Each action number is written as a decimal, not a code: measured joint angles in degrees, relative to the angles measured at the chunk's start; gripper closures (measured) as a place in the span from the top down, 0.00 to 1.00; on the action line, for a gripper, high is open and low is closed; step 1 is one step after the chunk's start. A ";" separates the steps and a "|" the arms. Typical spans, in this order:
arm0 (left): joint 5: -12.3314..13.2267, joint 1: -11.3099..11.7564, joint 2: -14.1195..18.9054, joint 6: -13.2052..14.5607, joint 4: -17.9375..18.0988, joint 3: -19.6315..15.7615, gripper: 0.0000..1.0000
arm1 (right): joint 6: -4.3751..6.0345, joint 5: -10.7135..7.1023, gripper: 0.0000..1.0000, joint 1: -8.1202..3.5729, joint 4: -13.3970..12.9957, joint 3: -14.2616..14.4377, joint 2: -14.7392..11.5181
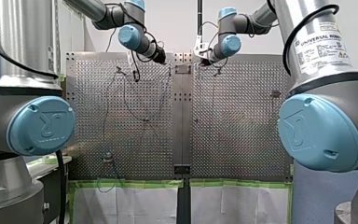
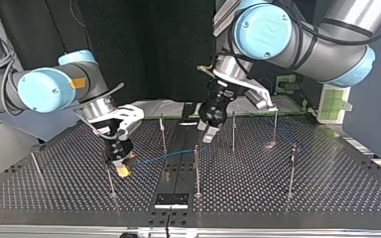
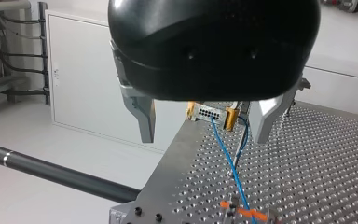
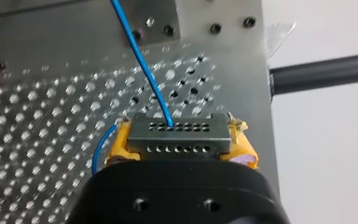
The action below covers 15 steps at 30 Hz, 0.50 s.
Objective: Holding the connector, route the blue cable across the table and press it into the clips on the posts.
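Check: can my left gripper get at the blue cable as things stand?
Probably yes: the left gripper hangs open above the blue cable, with nothing between them. A post stands close, though.

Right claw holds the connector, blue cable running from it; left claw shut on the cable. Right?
Not quite. The left claw is open and holds nothing, per the left wrist view. The rest stands: the right claw holds the connector, blue cable running from it.
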 joint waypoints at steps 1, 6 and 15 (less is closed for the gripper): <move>-0.36 -0.40 -0.36 0.03 -0.12 0.39 1.00 | 0.00 0.07 0.00 -0.10 0.01 0.23 -0.04; -2.69 -2.78 -2.68 0.12 -0.55 2.78 1.00 | -0.21 0.20 0.00 -0.57 -0.02 0.94 -0.40; -7.31 -7.42 -7.30 0.05 -0.48 7.40 1.00 | -0.34 0.30 0.00 -0.89 -0.16 1.03 -0.70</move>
